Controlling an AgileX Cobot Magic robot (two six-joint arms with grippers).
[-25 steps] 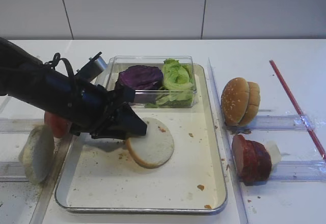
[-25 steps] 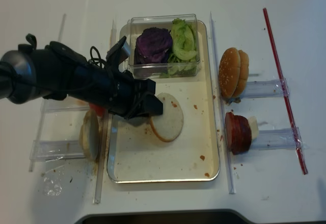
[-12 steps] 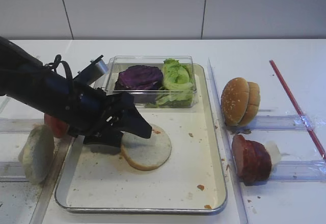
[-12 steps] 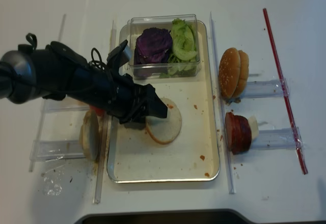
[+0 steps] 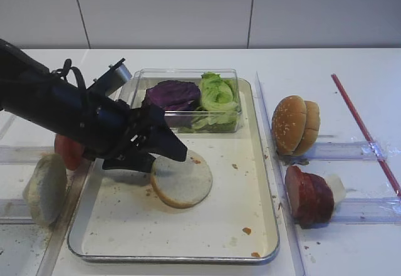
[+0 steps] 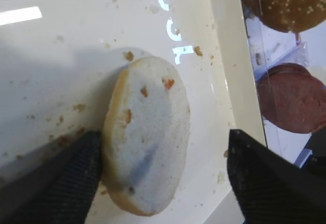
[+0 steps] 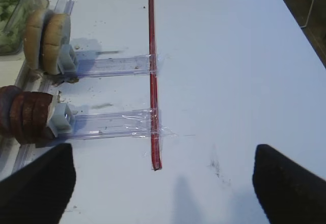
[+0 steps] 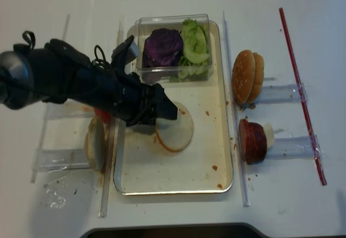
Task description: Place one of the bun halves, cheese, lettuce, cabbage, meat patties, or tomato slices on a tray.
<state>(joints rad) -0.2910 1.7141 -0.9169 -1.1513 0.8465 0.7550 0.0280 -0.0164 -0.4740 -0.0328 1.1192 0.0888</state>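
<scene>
With its jaws spread wide on either side of the bun half (image 6: 147, 142), the left gripper (image 6: 163, 168) no longer grips anything; the wrist view shows one dark finger (image 6: 56, 183) just at the bun's edge and the other well clear of it. The bun half (image 5: 182, 179) lies flat on the tray (image 5: 250, 226), pale cut face up, a little left of the tray's middle, which looks like a finished placement, since nothing props it or pinches it. The arm hangs low over the tray's left side, probably because it came in from the left, where another bun half (image 5: 44, 188) stands on edge in a clear rail, with a red tomato slice (image 5: 69, 152) just beyond it.

At the far end of the tray sits a clear box (image 5: 188, 75) holding purple cabbage (image 5: 172, 94) and green lettuce (image 5: 216, 97). To the right, off the tray, seeded bun tops (image 5: 294, 124) and dark meat patties (image 5: 310, 196) stand on edge in their own rails, kept upright so a gripper can take one at a time. A red strip (image 7: 152, 76) runs along the table further right.

The right gripper (image 7: 163, 183) hovers over bare table with its jaws apart, holding nothing.
</scene>
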